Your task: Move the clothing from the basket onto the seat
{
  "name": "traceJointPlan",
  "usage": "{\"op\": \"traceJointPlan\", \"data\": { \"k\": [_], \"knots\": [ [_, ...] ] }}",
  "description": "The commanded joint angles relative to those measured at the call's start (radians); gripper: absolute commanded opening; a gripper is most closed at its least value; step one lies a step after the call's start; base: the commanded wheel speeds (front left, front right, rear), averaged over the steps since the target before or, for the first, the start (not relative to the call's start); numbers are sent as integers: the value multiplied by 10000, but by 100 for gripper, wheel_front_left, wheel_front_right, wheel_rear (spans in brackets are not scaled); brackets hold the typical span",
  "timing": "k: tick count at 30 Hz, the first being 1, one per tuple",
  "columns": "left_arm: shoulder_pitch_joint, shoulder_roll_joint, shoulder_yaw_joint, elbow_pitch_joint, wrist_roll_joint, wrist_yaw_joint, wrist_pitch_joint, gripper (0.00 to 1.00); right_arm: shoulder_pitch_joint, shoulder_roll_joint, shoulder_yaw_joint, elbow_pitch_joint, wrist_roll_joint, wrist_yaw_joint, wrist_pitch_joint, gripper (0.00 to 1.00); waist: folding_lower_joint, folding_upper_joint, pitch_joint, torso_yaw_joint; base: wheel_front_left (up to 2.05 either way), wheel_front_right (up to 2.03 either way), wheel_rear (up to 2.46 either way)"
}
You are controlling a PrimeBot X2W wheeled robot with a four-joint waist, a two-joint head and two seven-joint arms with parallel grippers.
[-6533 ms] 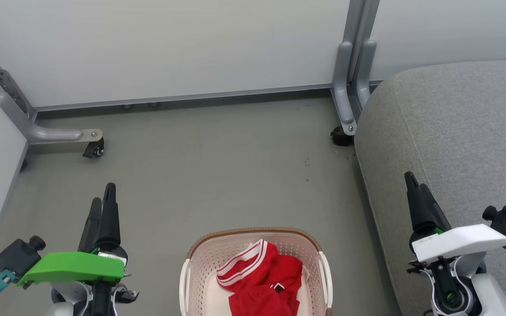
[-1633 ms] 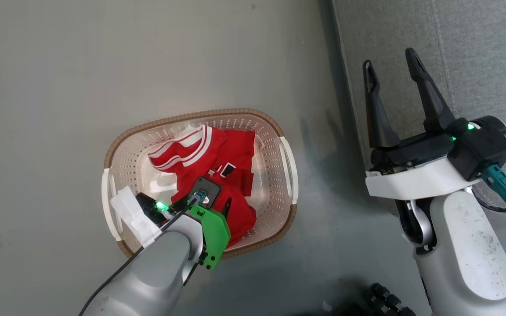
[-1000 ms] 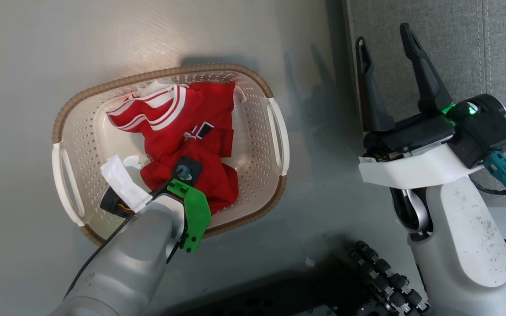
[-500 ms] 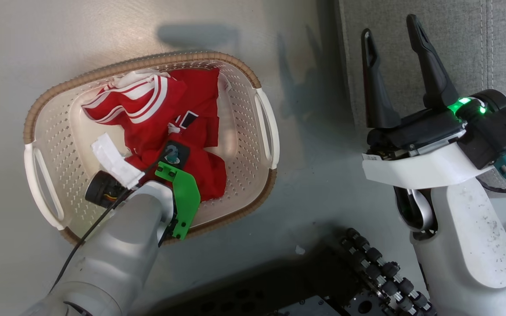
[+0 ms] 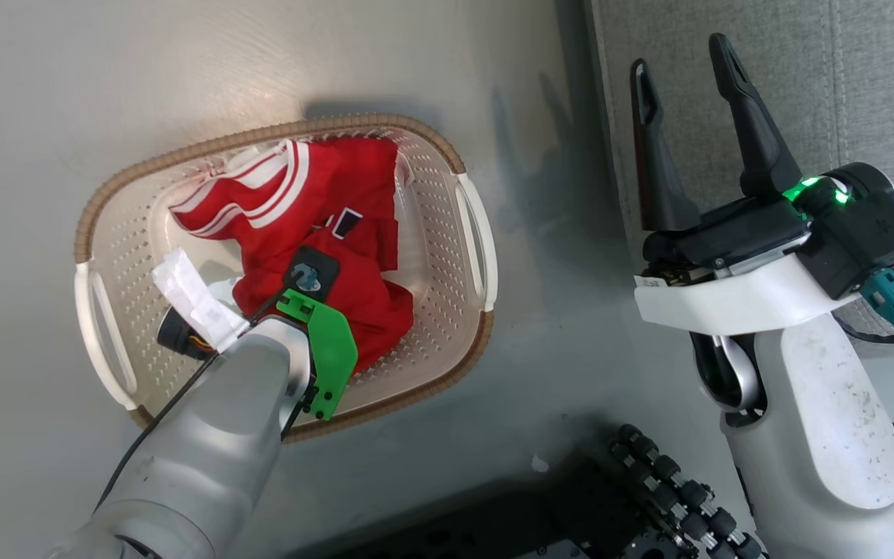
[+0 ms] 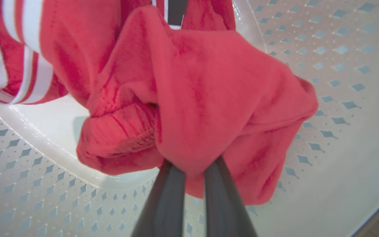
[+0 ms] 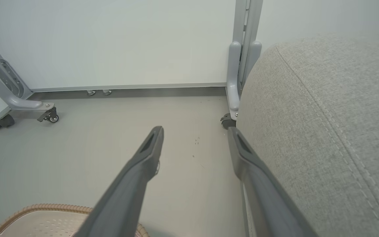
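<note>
The clothing lies bunched in the basket (image 5: 261,136) on the floor: a red jersey with white stripes (image 5: 276,178) and a plain red fold (image 5: 362,303) below it. My left arm reaches down into the basket. In the left wrist view my left gripper (image 6: 194,163) is shut on a fold of the plain red cloth (image 6: 209,98), its tips buried in the fabric above the perforated basket wall (image 6: 341,65). My right gripper (image 5: 678,56) stands open and empty at the edge of the grey seat (image 5: 843,93), fingers spread (image 7: 196,131) beside the cushion (image 7: 324,131).
Grey floor (image 5: 105,78) surrounds the basket. My dark wheeled base (image 5: 649,481) sits at the bottom. Ahead, white partition panels stand on grey frames with castors (image 7: 49,117), and one post (image 7: 240,65) rises next to the seat. The basket rim (image 7: 44,208) shows low left.
My left gripper has closed on the red cloth in the basket. The head camera tilted far down. The right gripper has stayed open but moved lower and turned.
</note>
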Motion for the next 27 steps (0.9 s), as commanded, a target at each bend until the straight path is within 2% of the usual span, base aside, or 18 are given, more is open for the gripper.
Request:
{"op": "traceJointPlan", "data": {
  "k": [1,13,20,24,27],
  "knots": [
    [150,55,-2,-20,-14,-33,-259,0,139,-18,19,62,-106,1,-40,100,0,0,-515,202,0,0,0],
    [809,42,183,-427,-411,-303,-2489,0,750,-22,-50,553,-310,1,-38,100,0,0,-2361,676,0,0,0],
    [1171,37,457,-1060,-699,-425,-3042,0,1220,-29,-246,830,-485,1,19,100,0,0,-3443,993,0,0,0],
    [1360,85,802,-1796,-787,-236,-3160,0,1507,-51,-324,872,-528,1,137,100,0,0,-4010,1174,0,0,0],
    [1557,370,1357,-3089,-609,102,-3160,0,1719,-63,-395,850,-540,1,241,100,0,0,-4387,1318,0,0,0]
  ]
}}
